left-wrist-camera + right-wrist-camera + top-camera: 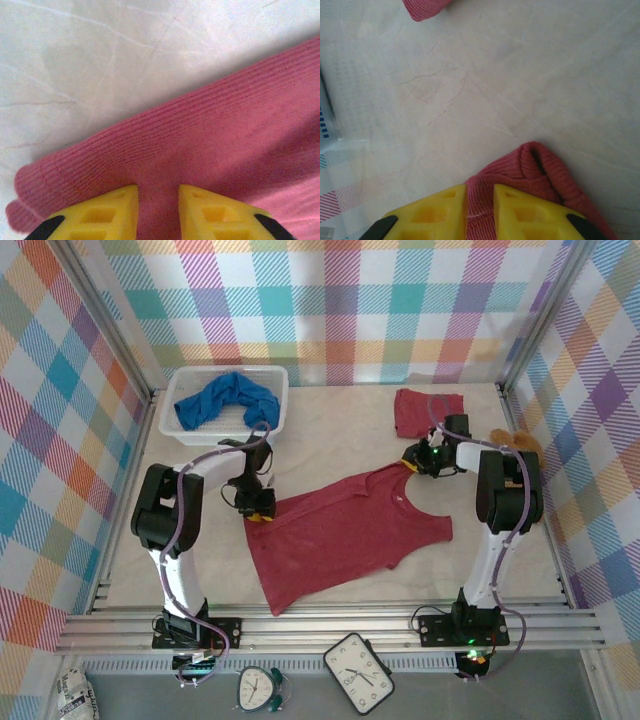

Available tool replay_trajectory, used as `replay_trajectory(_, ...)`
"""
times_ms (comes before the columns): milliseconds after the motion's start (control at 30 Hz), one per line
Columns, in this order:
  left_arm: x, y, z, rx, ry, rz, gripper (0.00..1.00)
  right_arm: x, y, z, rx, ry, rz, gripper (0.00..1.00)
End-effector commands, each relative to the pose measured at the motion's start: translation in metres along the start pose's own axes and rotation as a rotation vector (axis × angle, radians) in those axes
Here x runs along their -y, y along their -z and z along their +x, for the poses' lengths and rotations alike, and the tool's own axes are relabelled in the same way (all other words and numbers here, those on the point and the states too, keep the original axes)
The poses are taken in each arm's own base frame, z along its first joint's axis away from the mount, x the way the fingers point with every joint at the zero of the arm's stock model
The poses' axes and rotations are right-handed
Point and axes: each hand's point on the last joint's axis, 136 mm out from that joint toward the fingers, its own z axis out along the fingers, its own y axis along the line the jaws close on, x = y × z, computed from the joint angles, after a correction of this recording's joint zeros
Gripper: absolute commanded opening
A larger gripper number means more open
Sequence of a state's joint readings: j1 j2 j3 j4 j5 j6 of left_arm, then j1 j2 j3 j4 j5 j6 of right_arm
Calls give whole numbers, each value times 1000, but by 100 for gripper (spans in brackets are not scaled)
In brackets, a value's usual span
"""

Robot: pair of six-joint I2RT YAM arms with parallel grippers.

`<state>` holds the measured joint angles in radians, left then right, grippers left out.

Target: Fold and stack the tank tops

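1. A dark red tank top (340, 540) lies spread flat in the middle of the pale surface (500, 560), between the two arms. Its hem points toward the left arm and its straps point toward the right arm.
2. The left hand (262, 512) is down at the left edge of this top, near the hem corner. In the left wrist view its yellow fingers (112, 210) stand either side of the ribbed, rolled cloth edge (225, 125), with fabric in the gap between them. I cannot tell whether the cloth is actually pinched.
3. The right hand (413, 462) is at the top's far right, on a shoulder strap. In the right wrist view the hand (480, 192) is part open around a raised fold of the red cloth (535, 170).
4. A second dark red tank top (428, 412) lies folded at the far right of the surface, just beyond the right hand.
5. The bright blue tank top (228, 400) lies crumpled inside the white mesh basket (170, 425) at the far left.
6. A brown teddy bear (522, 440) shows partly behind the right arm.
7. Two clocks (357, 672) lie below the near edge.
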<state>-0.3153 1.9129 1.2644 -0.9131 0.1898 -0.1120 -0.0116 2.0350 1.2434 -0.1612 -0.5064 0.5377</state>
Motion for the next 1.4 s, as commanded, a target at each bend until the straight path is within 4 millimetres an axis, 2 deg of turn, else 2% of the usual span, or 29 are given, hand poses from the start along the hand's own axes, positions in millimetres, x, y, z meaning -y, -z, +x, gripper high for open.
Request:
replay_trajectory(0, -16, -10, -1, -35, 2, -55, 26, 12, -8, 9, -54, -22, 53, 21)
replay_trajectory(167, -47, -12, -16, -45, 42, -142, 23, 17, -12, 5, -75, -39, 95, 20)
replay_trajectory(500, -50, 8, -65, 15, -25, -183, 29, 9, -21, -3, -77, -20, 93, 20)
replay_trajectory(600, -55, 20, -78, 41, -49, -231, 32, -4, -12, -1, -61, 14, 41, 20)
replay_trajectory(700, -55, 35, -89, 85, -65, -254, 38, -23, 6, -6, -8, 101, 5, 22)
replay_trajectory(800, -52, 53, -89, 104, -73, -250, 42, -41, 23, 1, 12, 230, 3, 31)
replay_trajectory(933, -41, 79, -66, 134, -26, -194, 45, -62, 51, 25, 58, 407, 25, 44)
replay_trajectory(1067, -34, 93, -25, 164, 48, -122, 47, -75, 75, 60, 83, 516, -2, 54)
replay_trajectory(1233, -30, 78, 35, 156, 199, -25, 44, -85, 86, 112, 51, 735, 78, 58)
replay_trajectory(1367, -20, 59, 76, 175, 326, 89, 46, -94, 91, 158, -3, 899, 31, 60)
